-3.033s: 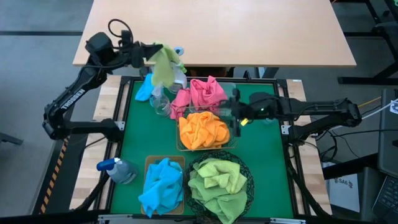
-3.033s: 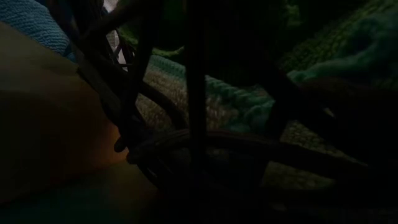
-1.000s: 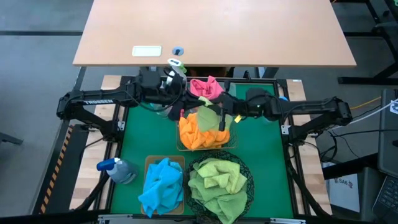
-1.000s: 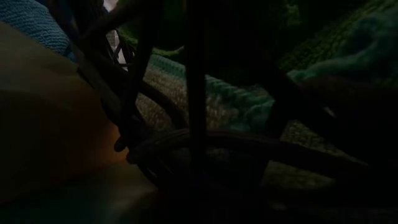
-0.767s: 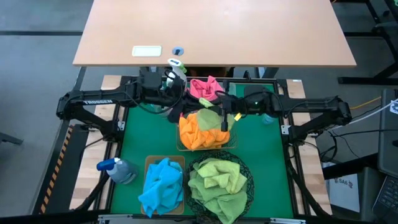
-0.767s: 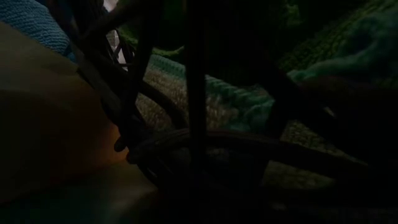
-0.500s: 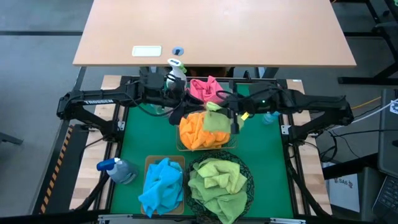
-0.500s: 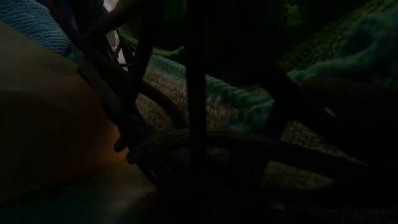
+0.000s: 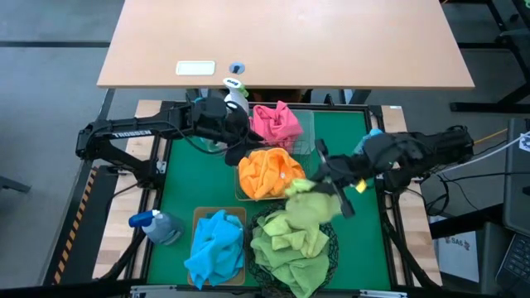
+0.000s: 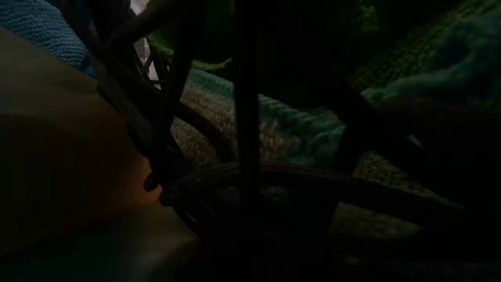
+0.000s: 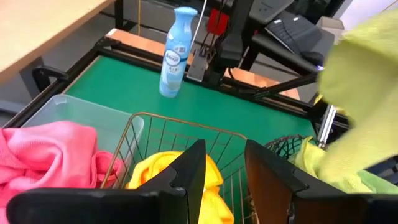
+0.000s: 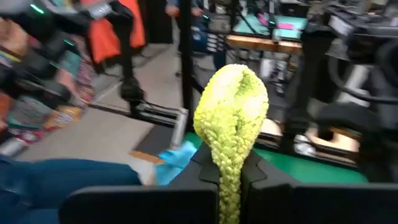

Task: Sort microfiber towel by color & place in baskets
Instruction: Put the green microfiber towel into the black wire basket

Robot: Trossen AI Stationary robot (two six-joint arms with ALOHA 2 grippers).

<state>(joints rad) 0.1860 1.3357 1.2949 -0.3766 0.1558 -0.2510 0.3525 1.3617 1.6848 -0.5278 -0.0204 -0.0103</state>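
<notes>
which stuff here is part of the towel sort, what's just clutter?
Job:
green towel in right claw
round black basket
wire basket, orange towels
clear bin, pink towels
tan bin, blue towels

Clutter:
spray bottle
blue bottle

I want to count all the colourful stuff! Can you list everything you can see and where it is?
green towel: one, held over the black basket
green towels: a pile, in the round black basket
blue towels: a pile, in the tan bin
orange towels: a pile, in the wire basket
pink towels: a pile, in the clear basket
spray bottles: one blue-topped, front left of the mat; one pale blue, on the mat
wooden table: one, behind
left gripper: fingers open, empty, beside the pink towels
right gripper: fingers shut on the green towel
</notes>
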